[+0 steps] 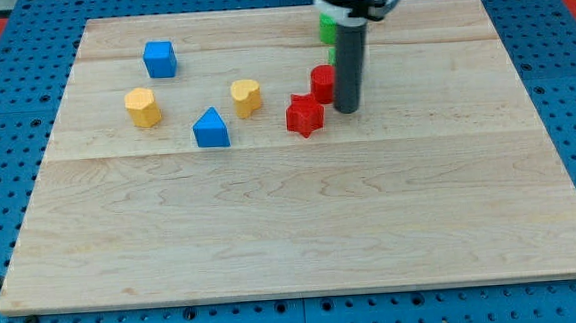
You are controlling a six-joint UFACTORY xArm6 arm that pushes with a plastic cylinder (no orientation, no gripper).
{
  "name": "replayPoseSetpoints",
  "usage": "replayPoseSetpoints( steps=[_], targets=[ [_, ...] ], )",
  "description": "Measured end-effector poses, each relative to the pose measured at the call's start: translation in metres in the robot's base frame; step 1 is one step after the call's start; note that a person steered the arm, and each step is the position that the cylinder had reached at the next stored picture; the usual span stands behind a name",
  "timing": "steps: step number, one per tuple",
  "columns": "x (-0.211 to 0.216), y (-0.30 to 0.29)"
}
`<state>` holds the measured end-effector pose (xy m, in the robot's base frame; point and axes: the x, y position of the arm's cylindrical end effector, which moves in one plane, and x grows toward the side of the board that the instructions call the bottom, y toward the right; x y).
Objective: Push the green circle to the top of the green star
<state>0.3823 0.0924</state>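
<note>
Risk: my tip (pixel 347 109), fingerless, beside the red blocks (pixel 305 114), partly hides both green blocks (pixel 327 25) and could shove reds instead.

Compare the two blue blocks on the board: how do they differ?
The blue cube has a flat top; the blue triangle block comes to a peak. The cube lies nearer the view's top and left; the triangle block lies lower, between the two yellow blocks. Both are blue, far from my tip.

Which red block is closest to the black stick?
The red cylinder, right beside my tip on its left. The red star lies lower and farther left.
</note>
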Motion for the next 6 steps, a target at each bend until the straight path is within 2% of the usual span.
replayPoseSetpoints(
  steps=[1, 2, 3, 4, 5, 6],
  targets=[
    [-0.036, 0.046],
    [-0.063, -0.013],
    [-0.087, -0.026],
    [-0.093, 0.028],
    [-0.158, 0.047],
    [-0.168, -0.036]
  ],
)
